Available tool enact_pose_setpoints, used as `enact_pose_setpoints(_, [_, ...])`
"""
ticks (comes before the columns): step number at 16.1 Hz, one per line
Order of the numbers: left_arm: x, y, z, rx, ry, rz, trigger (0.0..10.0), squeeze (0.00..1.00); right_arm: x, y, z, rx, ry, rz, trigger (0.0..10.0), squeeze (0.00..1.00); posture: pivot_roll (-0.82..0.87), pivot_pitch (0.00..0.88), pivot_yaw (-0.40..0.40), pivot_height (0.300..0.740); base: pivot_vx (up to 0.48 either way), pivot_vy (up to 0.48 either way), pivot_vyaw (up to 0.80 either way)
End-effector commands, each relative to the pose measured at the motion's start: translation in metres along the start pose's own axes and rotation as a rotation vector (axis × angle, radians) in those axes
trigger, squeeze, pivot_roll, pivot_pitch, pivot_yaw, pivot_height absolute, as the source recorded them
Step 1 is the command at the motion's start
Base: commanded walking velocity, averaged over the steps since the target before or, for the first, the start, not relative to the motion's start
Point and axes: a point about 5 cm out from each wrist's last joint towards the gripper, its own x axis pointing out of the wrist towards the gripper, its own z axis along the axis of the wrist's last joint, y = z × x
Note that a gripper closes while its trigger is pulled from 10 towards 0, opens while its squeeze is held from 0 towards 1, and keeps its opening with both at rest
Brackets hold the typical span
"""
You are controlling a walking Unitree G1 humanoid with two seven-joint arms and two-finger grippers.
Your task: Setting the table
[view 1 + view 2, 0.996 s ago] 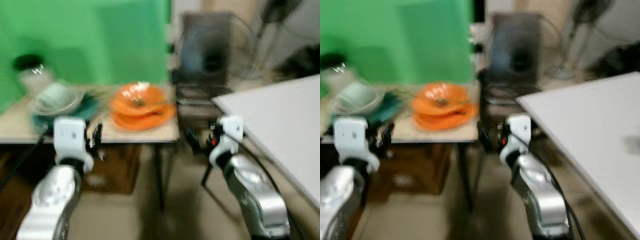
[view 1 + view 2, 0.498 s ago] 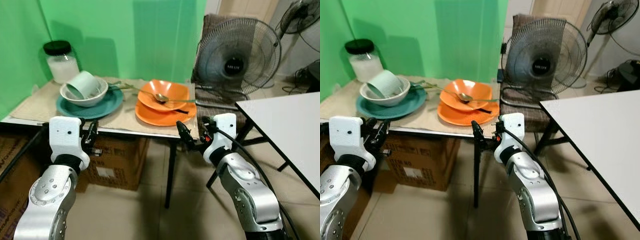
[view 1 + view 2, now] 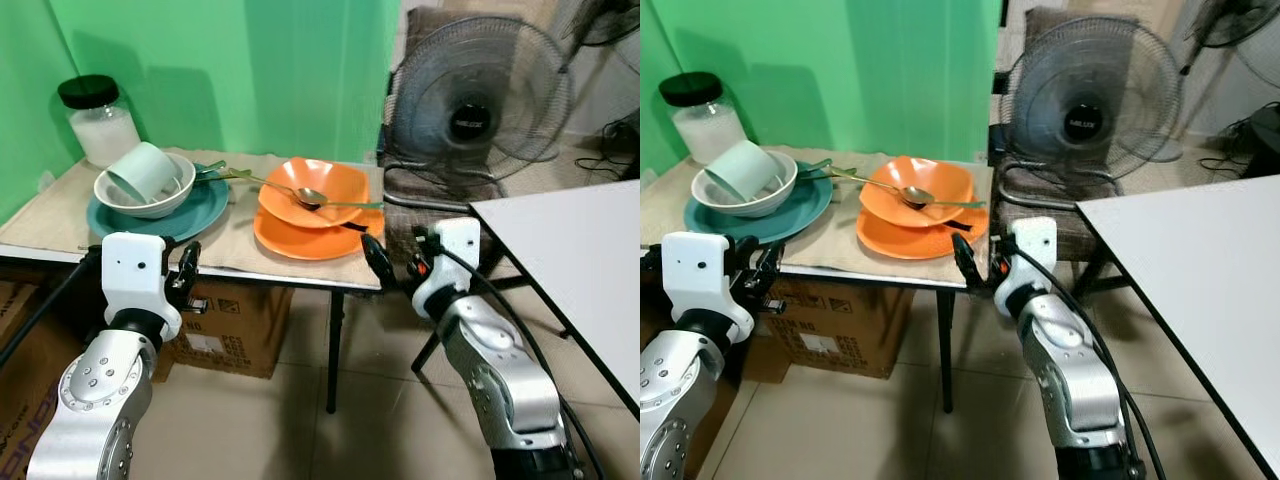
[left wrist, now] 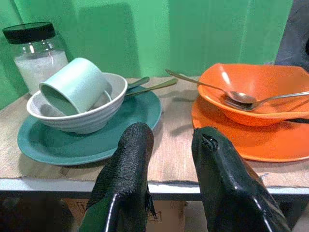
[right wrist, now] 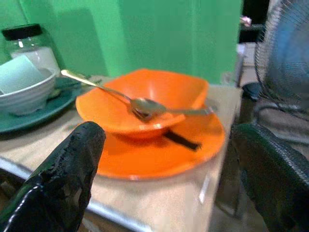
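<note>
We face a bench [image 3: 60,235] against a green wall [image 3: 250,70], with a fan [image 3: 480,100] to its right and a white table [image 3: 580,260] further right. A cardboard box [image 3: 235,325] sits under the bench. On the bench lies a teal plate [image 3: 205,205] carrying a white bowl [image 3: 150,200] with a pale green cup [image 3: 135,172] tipped inside. Just beside it, an orange plate [image 3: 300,238] holds an orange bowl [image 3: 335,185] with spoons [image 3: 305,195] resting across it. A jar [image 3: 95,120] stands at the back corner. Our left gripper [image 4: 166,159] hovers at the bench's front edge, jaws apart and holding nothing. Our right gripper [image 5: 164,159] hovers before the orange plate, jaws spread wide, empty.
</note>
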Motion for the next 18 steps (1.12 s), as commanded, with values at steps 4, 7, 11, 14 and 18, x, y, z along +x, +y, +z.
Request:
enact_pose_setpoints(4, [-0.001, -0.002, 0.003, 0.025, -0.001, -0.031, 10.0, 0.00, 0.006, -0.001, 0.007, 0.035, -0.040, 0.007, 10.0, 0.00, 0.10, 0.000, -0.001, 0.740, 0.300, 0.000, 0.40])
enact_pose_setpoints(7, [-0.002, -0.005, 0.002, 0.035, 0.004, -0.045, 10.0, 0.00, 0.008, -0.003, 0.008, 0.021, -0.041, 0.017, 10.0, 0.00, 0.10, 0.000, -0.004, 0.740, 0.300, 0.000, 0.00])
enact_pose_setpoints(11, [-0.003, -0.008, 0.003, 0.047, 0.005, -0.071, 10.0, 0.00, 0.011, -0.005, 0.010, 0.015, -0.048, 0.019, 10.0, 0.00, 0.10, 0.000, -0.010, 0.740, 0.303, 0.000, 0.00])
enact_pose_setpoints(14, [-0.004, -0.009, 0.002, 0.045, 0.009, -0.091, 10.0, 0.00, 0.012, -0.005, 0.012, 0.003, -0.049, 0.028, 10.0, 0.00, 0.10, 0.000, -0.015, 0.740, 0.301, 0.000, 0.00])
enact_pose_setpoints(18, [-0.005, -0.011, 0.002, 0.044, 0.009, -0.107, 10.0, 0.00, 0.014, -0.009, 0.015, -0.003, -0.053, 0.029, 10.0, 0.00, 0.10, 0.000, -0.018, 0.740, 0.300, 0.000, 0.00])
